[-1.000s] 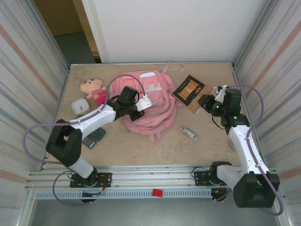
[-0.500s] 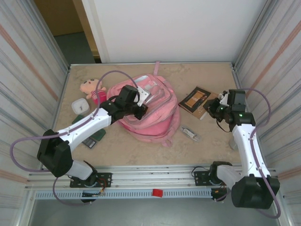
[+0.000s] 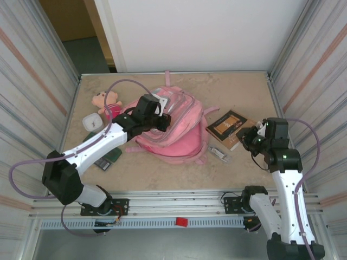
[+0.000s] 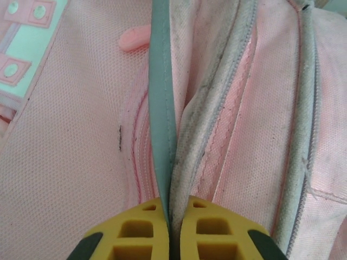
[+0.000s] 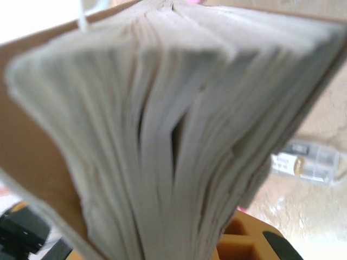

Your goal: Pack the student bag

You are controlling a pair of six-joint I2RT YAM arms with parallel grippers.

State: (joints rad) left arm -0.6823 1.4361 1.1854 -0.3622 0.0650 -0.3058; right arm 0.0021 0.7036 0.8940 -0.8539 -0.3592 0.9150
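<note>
The student bag [image 3: 176,132], a large pink backpack with grey trim, lies mid-table. My left gripper [image 3: 161,115] is shut on its upper edge. In the left wrist view the yellow fingers [image 4: 138,227] pinch a teal strip [image 4: 161,108] and the grey zip edge [image 4: 206,124] of the bag between them. A brown book [image 3: 226,124] lies tilted just right of the bag, and my right gripper [image 3: 248,137] is shut on its near right corner. In the right wrist view the book's page edges [image 5: 162,135] fan out close up, beside one orange finger [image 5: 244,241].
A pink-and-tan plush doll [image 3: 107,102] and a white case [image 3: 91,122] lie left of the bag. Dark flat items [image 3: 108,157] sit under the left forearm. A small clear box [image 3: 218,153] lies near the bag's right corner. Ribbed metal walls [image 3: 32,81] close in both sides.
The left gripper has lifted the bag by its edge, turning and spreading it. The right gripper has pulled the book toward the near right.
</note>
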